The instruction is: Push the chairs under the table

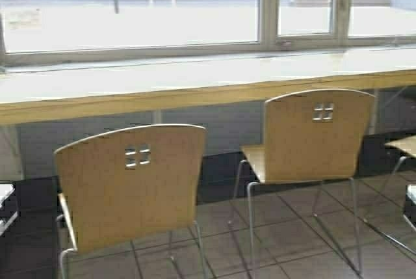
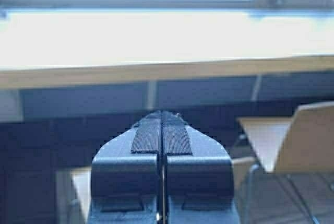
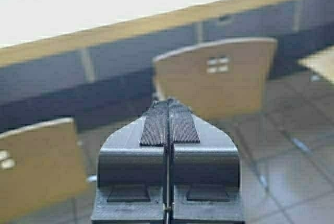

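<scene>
two chairs [image 1: 130,188] [image 1: 312,136], perhaps a third at the edge [image 1: 400,146], one table [image 1: 195,80]

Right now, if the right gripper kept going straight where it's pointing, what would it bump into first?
Probably the right chair's back. The right gripper is shut and points toward that tan plywood back, which stands out from the table. Depth is hard to judge, so it could slip just past its edge.

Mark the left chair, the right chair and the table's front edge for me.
left chair [image 1: 130,185]: high view, middle of its plywood back.
right chair [image 1: 318,139]: high view, middle of its back, below the cutouts.
table [image 1: 130,100]: high view, its yellowish front edge.
</scene>
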{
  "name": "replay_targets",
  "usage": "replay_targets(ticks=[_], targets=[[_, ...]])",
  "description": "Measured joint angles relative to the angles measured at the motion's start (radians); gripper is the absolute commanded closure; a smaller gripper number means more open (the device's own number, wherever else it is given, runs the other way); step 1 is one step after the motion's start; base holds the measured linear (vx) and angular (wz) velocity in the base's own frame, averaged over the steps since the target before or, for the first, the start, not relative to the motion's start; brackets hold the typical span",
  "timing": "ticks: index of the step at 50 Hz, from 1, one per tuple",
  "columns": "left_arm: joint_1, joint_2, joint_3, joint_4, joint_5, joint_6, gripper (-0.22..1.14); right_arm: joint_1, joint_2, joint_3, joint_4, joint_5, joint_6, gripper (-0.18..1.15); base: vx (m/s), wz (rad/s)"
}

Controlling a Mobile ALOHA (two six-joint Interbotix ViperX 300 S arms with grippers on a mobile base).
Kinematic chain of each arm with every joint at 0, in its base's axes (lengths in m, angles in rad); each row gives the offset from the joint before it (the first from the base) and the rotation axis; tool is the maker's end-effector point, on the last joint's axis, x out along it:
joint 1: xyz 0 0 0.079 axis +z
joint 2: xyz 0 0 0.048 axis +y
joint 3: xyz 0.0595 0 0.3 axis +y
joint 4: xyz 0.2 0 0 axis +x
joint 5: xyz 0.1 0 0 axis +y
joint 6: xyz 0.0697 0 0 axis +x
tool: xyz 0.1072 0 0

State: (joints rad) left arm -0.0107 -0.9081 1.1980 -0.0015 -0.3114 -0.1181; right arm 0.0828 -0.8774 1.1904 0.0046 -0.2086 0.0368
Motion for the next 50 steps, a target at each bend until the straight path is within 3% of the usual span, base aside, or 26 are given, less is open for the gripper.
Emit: replay_targets(ticks=[10,20,40,50], targets=[[0.002,0.026,0.000,0.000,-0.002,-0.064,0.88,0.017,0.000,0.000,0.014,0.025,0.005,0.93,0.15,0.32],[-0.064,0.144,-0.029,0.000,-0.002,-0.179,0.88,0.018,0.031,0.000,0.130,0.077,0.031,0.93,0.16,0.26],[-0.227,0.517,-0.138,-0.008,0.000,-0.376,0.88,0.018,0.279,-0.015,0.428,0.129,0.064,0.92,0.19,0.09],[-0.304,0.746,-0.221,-0.089,-0.002,-0.545,0.87,0.017,0.416,-0.035,0.485,0.135,0.066,0.92,0.18,0.05]])
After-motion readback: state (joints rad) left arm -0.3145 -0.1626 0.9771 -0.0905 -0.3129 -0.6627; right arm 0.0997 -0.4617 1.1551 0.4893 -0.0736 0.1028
